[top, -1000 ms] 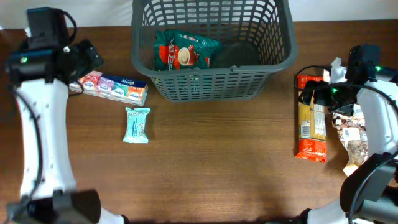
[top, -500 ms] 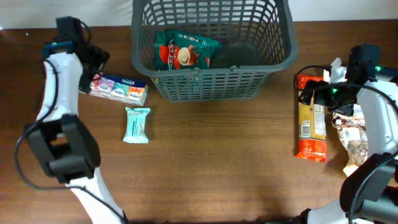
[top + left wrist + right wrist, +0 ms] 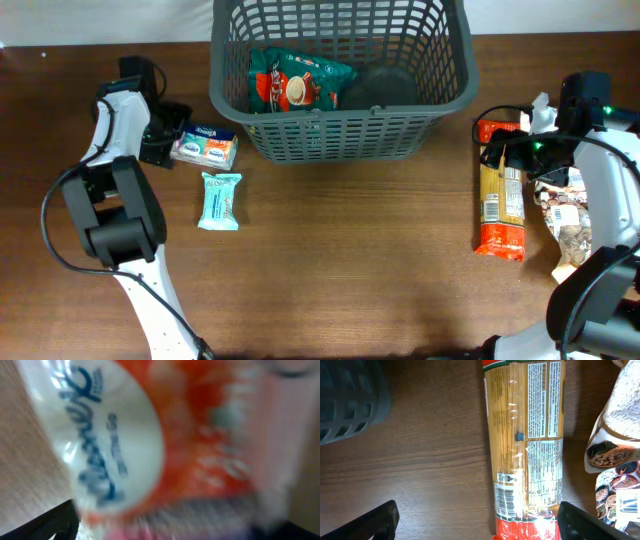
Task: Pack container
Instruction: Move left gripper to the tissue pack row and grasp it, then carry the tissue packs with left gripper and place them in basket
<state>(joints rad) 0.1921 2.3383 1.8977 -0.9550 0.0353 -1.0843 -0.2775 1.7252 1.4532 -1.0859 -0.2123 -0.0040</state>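
The container (image 3: pixel 340 138) stands at the far edge of the table (image 3: pixel 380 260), about in the middle. It is a dark grey plastic basket, rectangular, with lattice-slotted walls and a thick rim. Inside I see a crinkled green and red coffee bag (image 3: pixel 297 80) with a round picture on it, and beside it something dark that I cannot make out.

My left gripper (image 3: pixel 160 140) sits over the left end of a long tissue pack (image 3: pixel 207 147) wrapped in glossy film. Its wrist camera is filled by that wrap: orange print and a white oval with blue cursive script, too blurred to read. The jaws are spread wide with the pack between them; I cannot tell whether they press on it.

Just in front lies a small teal packet (image 3: pixel 220 200), flat, with crimped ends.

My right gripper (image 3: pixel 480 527) hangs wide open and empty above a long clear pack of spaghetti (image 3: pixel 525 455) with orange ends, a barcode and fine print too small to read. A glossy bag (image 3: pixel 615 435) printed with nuts lies beside the pack.
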